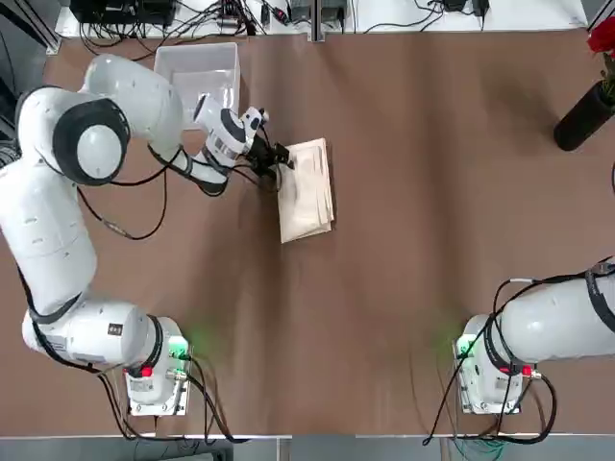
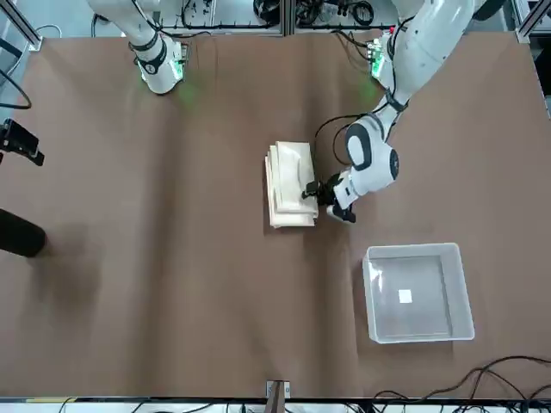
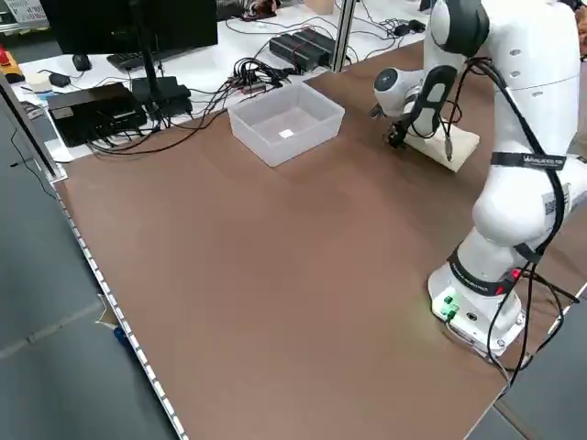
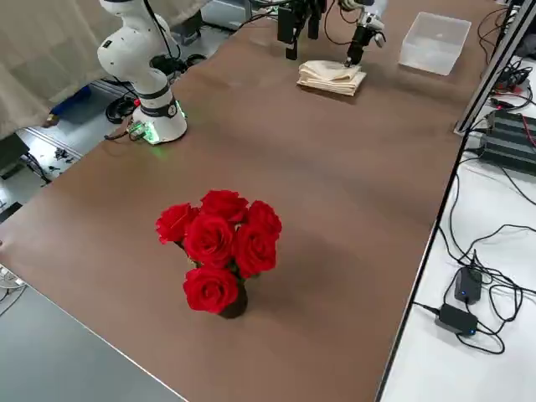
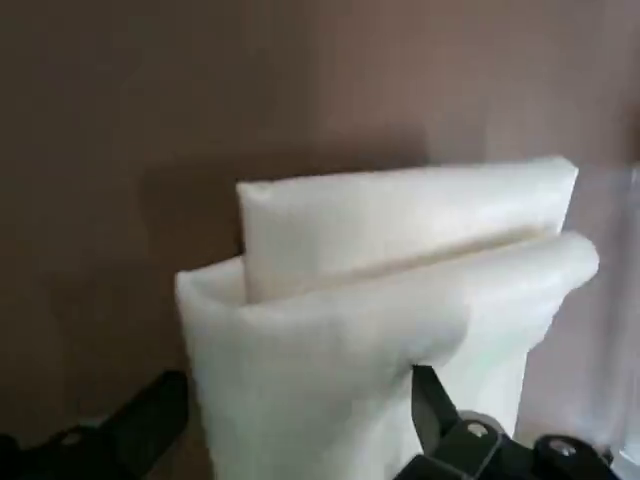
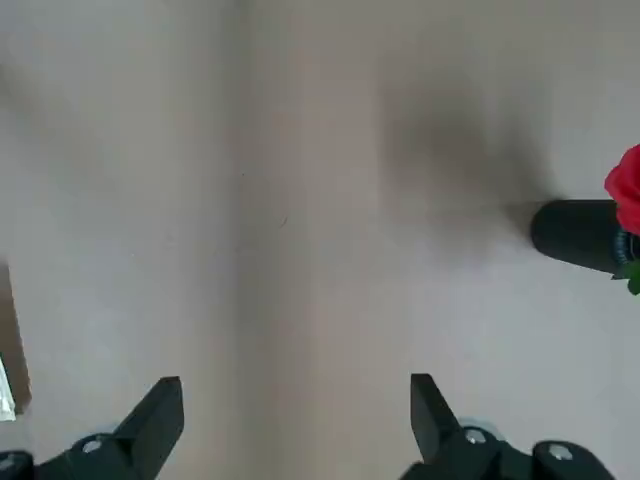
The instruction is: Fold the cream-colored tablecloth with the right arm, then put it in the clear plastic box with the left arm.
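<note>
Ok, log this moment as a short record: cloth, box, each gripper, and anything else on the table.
cloth: cream-colored tablecloth folded into a layered rectangle, lying on the table, outside the box
box: clear plastic box empty, at the far left part of the table
left gripper: left gripper open, at the cloth's edge on the box side, fingers straddling it
right gripper: right gripper open, over bare table, parked
other: red roses in a dark vase, far right side

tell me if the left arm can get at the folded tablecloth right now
Probably yes. The left gripper is open at the edge of the cream tablecloth on the clear box side, and its wrist view shows the folded cloth between the fingers. Nothing stands in the way.
</note>
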